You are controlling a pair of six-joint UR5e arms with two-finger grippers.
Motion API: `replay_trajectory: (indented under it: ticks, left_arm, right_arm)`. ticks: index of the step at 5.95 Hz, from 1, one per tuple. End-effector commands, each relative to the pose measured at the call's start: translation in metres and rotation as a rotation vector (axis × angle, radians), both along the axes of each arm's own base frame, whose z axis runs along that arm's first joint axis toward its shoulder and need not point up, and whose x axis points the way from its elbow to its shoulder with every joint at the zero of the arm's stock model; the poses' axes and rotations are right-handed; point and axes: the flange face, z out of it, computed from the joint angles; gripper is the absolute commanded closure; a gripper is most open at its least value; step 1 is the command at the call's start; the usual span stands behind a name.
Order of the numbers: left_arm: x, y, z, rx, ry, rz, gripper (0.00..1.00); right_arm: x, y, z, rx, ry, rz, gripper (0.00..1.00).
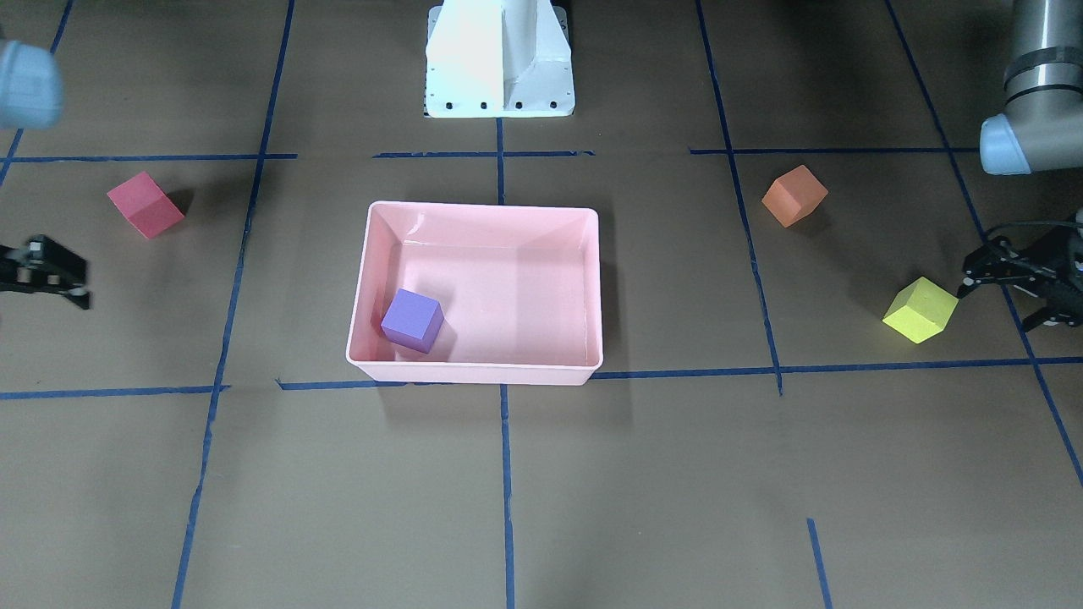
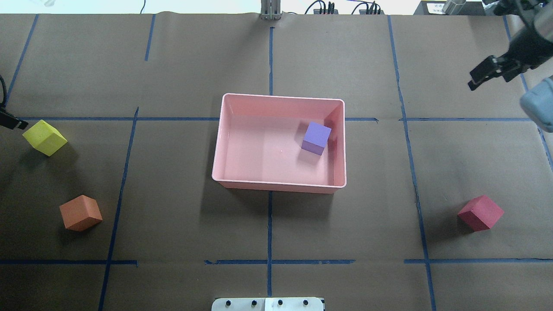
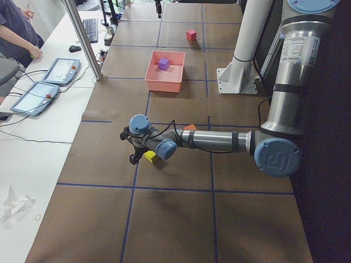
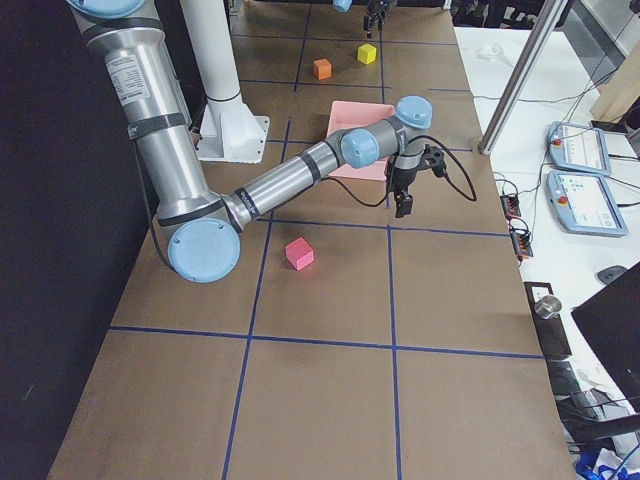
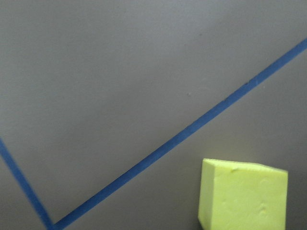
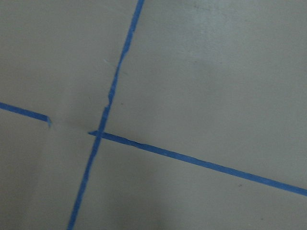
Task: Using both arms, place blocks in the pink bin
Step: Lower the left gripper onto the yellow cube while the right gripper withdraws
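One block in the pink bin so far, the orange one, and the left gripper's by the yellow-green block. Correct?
Not quite. The one in the pink bin is the purple block. The orange block is still out on the table, as the overhead exterior view shows. The left gripper is indeed by the yellow-green block.

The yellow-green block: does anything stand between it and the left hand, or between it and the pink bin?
Nothing visible does. The left hand sits beside the yellow-green block, and only bare table lies from there to the pink bin; the orange block is off that line.
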Motion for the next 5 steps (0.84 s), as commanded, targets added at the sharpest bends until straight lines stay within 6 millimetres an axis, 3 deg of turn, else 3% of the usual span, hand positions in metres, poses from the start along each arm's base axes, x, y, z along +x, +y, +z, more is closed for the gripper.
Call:
replay_trajectory:
  ticks: [1, 4, 5]
  left_arm:
    - [0.045, 0.015, -0.005, -0.035, 0.037, 0.008, 0.00]
    - [0.058, 0.019, 0.002, -0.052, 0.029, 0.026, 0.00]
    - [0.066, 0.023, 0.003, -0.064, 0.027, 0.038, 0.09]
  right_arm:
    - [0.044, 0.013, 0.040, 0.039, 0.018, -0.046, 0.00]
    - [0.044, 0.016, 0.048, 0.026, 0.023, -0.047, 0.00]
    - [0.046, 0.019, 0.056, 0.020, 0.026, -0.049, 0.00]
